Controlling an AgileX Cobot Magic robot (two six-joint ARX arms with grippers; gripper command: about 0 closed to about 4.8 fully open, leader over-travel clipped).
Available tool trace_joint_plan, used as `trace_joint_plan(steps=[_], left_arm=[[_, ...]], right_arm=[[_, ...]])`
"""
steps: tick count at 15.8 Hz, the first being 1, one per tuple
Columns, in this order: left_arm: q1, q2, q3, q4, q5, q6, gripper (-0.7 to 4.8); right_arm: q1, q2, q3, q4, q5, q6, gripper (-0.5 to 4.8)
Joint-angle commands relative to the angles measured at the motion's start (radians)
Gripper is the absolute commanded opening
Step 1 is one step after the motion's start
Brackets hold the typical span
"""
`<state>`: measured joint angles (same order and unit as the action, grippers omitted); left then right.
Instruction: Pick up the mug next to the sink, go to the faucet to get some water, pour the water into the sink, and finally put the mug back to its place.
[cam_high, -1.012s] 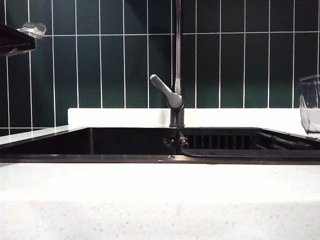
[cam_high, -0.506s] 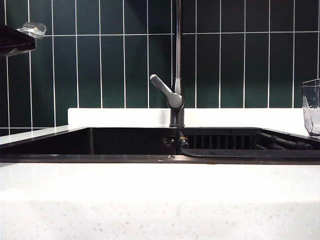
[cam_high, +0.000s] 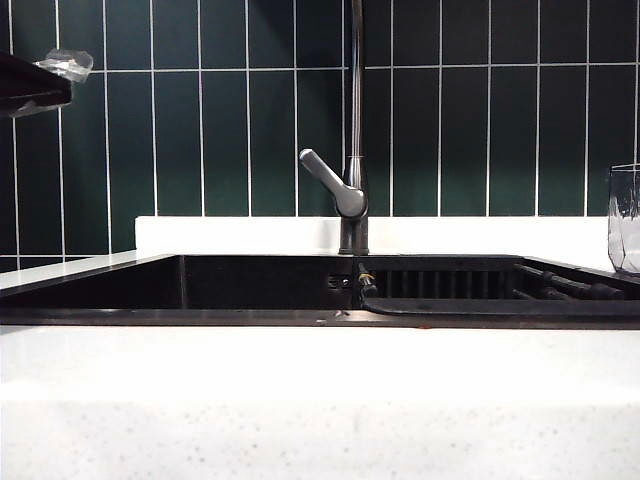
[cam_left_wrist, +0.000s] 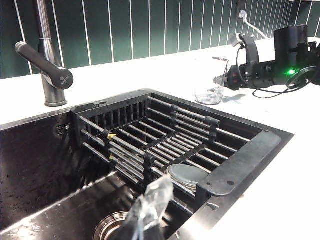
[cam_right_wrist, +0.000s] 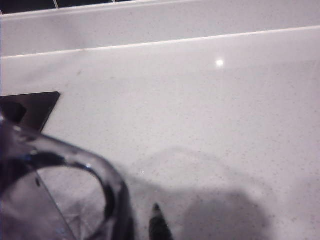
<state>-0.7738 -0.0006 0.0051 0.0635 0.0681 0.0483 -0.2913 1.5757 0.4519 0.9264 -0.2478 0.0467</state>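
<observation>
The left gripper (cam_left_wrist: 147, 207) hangs over the wide black rectangular sink (cam_left_wrist: 240, 165), jaws pressed together. Beyond, the clear faceted glass mug (cam_left_wrist: 210, 80) stands on the white speckled worktop (cam_left_wrist: 280, 195), beside the right gripper (cam_left_wrist: 231, 79), whose jaw state I cannot tell.

The black sink (cam_left_wrist: 60, 165) fills the lower left and the middle of the frame, set in the white table (cam_left_wrist: 280, 200). A dark ribbed rack (cam_left_wrist: 165, 135) lies across the sink in the middle, and a round grey stopper (cam_left_wrist: 187, 176) rests on its lower part. The drain ring (cam_left_wrist: 107, 227) shows at the bottom. The faucet (cam_left_wrist: 47, 55) stands in the upper left, with its lever pointing to the left edge. The clear mug (cam_left_wrist: 211, 80) stands upright on the table in the upper right. The right claw (cam_left_wrist: 226, 80) is just beside the mug, at its right. At the bottom centre the left claw (cam_left_wrist: 147, 210) is seen, wrapped in clear film and closed.
</observation>
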Motion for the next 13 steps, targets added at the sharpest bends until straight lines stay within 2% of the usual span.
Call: trace_joint_plan(steps=[1,2,9,13], left_arm=[[-0.001,0.001,0.002,0.005,0.007,-0.004,-0.05],[-0.001,0.001,0.002,0.002,0.007,-0.005,-0.05],[-0.001,0.001,0.002,-0.005,0.007,-0.004,-0.05],[-0.001,0.001,0.002,-0.006,0.007,-0.004,-0.05]], right_arm=[[-0.001,-0.004,-0.001,0.016,-0.002,-0.001,0.80],[0.000,-0.004,-0.001,0.014,-0.010,0.002,1.20],[0.000,-0.016,-0.020,0.011,-0.021,0.005,1.20],[0.000,-0.107,-0.046,-0.019,-0.017,0.005,1.19]])
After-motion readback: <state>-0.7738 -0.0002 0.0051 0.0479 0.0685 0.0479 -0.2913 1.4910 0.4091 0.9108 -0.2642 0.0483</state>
